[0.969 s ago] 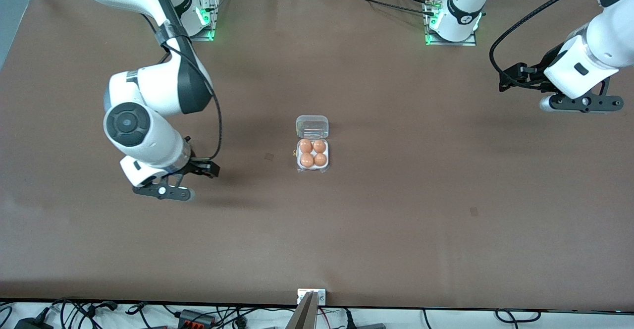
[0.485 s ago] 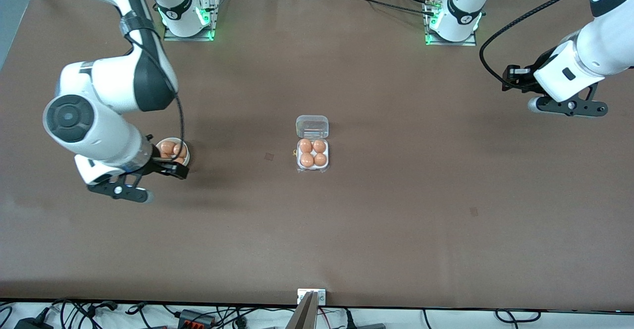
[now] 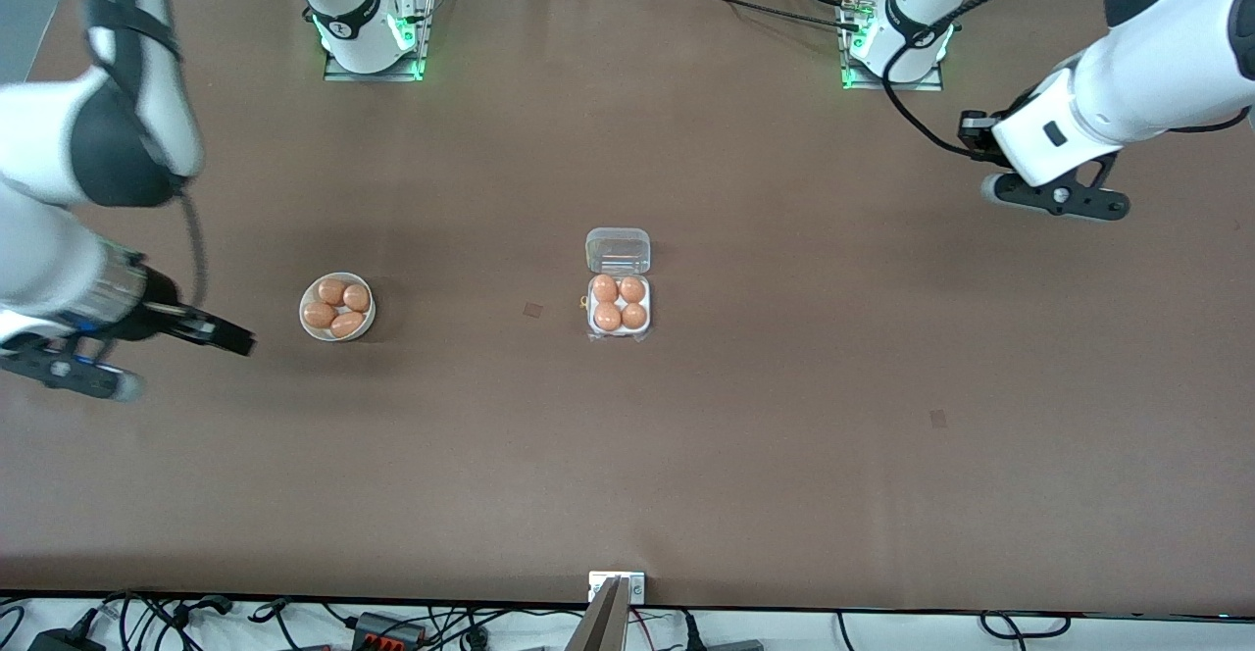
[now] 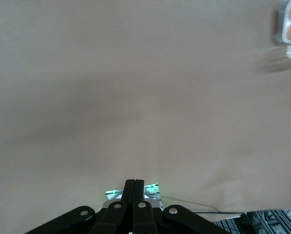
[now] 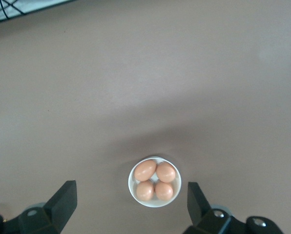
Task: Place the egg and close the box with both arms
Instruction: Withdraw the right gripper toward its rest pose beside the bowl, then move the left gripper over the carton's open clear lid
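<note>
I'm getting the whole table (image 3: 784, 416) only from the front view; my left wrist cam is catching just a sliver of the box (image 4: 289, 29) at its frame edge, and the right wrist cam is showing only the bowl (image 5: 155, 202). The box (image 3: 619, 283) is sitting mid-table, clear lid (image 3: 618, 250) flipped open, lying farther from the front camera than the white tray, four brown eggs (image 3: 619, 302) filling its cells. The white bowl (image 3: 337, 306) toward the right arm's end is holding four more. My right gripper (image 5: 131, 204) is hanging spread wide over the bowl, near the table's edge. The left gripper (image 4: 134, 187) is hovering pressed together over bare table at the left arm's end
</note>
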Motion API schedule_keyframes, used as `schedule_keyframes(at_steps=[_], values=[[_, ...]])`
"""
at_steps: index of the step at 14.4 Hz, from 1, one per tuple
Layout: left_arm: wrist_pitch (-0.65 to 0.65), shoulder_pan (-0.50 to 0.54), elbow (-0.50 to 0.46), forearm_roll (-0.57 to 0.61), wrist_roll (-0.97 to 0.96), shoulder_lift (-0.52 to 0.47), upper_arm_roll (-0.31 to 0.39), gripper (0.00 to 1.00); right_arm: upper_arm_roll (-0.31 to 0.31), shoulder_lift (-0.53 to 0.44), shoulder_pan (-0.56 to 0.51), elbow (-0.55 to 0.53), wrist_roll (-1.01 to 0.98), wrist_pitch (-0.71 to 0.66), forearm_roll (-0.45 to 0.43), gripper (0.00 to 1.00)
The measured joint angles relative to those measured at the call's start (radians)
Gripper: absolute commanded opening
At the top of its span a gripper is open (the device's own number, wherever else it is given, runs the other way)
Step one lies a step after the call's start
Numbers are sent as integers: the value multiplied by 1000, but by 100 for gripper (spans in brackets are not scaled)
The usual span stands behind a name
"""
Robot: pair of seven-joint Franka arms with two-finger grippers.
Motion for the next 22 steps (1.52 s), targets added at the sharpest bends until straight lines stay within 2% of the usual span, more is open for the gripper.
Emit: schedule_keyframes(at_steps=[1,3,7,12,16,20,22], values=[[18,-6,-11,-18,-1,5,-6,1,21,-21,-38,0,-38,-16,0,100],[66,-17,-44,-29,-18,17,-46,1,18,-55,-61,0,-122,-57,0,100],[172,-32,-140,-31,-118,28,-187,1,-58,-89,-64,0,-273,-94,0,100],[427,-38,-281,-31,-331,33,-367,1,-57,-134,-59,-11,-301,-157,0,100],[564,-39,-346,-31,-464,53,-476,1,-56,-171,-58,-73,-303,-161,0,100],[709,-71,-406,-16,-556,103,-521,1,-53,-192,-58,-135,-305,-129,-4,100],[754,-121,-417,68,-658,146,-522,1,-52,-219,-58,-195,-305,-78,-9,100]])
